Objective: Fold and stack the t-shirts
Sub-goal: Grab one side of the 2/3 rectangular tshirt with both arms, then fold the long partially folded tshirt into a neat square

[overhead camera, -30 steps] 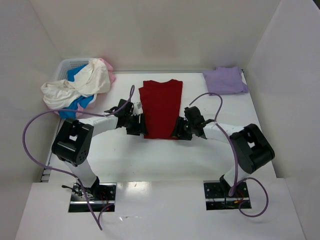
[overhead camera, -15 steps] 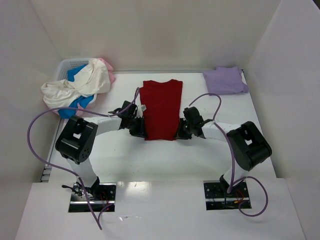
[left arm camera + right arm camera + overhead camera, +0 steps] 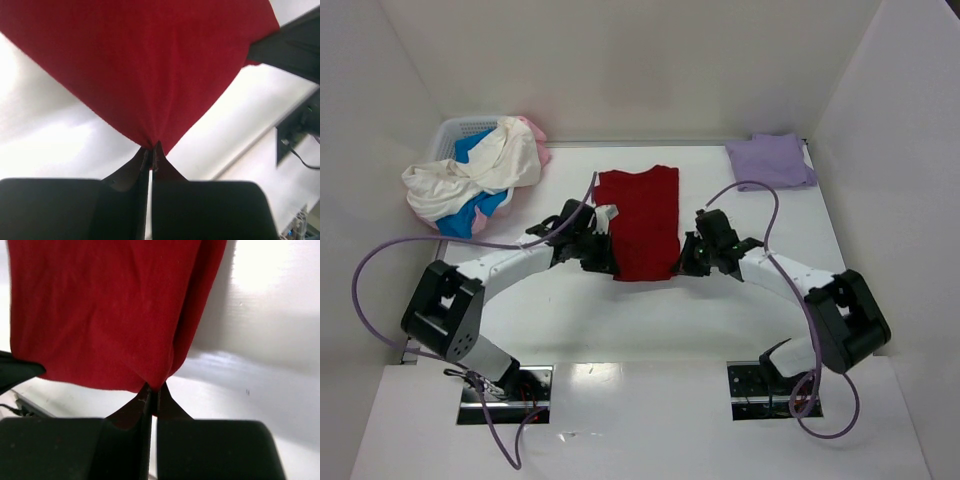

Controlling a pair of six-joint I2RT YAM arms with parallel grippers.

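A dark red t-shirt (image 3: 642,220) lies as a long folded strip in the middle of the table. My left gripper (image 3: 610,262) is shut on its near left corner, and the pinched red cloth (image 3: 150,95) rises from the fingertips in the left wrist view. My right gripper (image 3: 682,262) is shut on the near right corner, with the red cloth (image 3: 110,315) hanging from its jaws. The near edge is lifted off the table. A folded pale lavender t-shirt (image 3: 770,161) lies at the back right. Cream-white (image 3: 480,170), bright blue (image 3: 470,205) and pink (image 3: 532,130) t-shirts are heaped at the back left.
A white lattice basket (image 3: 460,130) stands in the back left corner under the heap of shirts. White walls close in the table at the left, back and right. Purple cables (image 3: 380,260) loop from both arms.
Both grippers have closed on the red shirt's near corners and lifted them. The shirt's near edge has barely shifted in the top view, and both elbows have swung outward.
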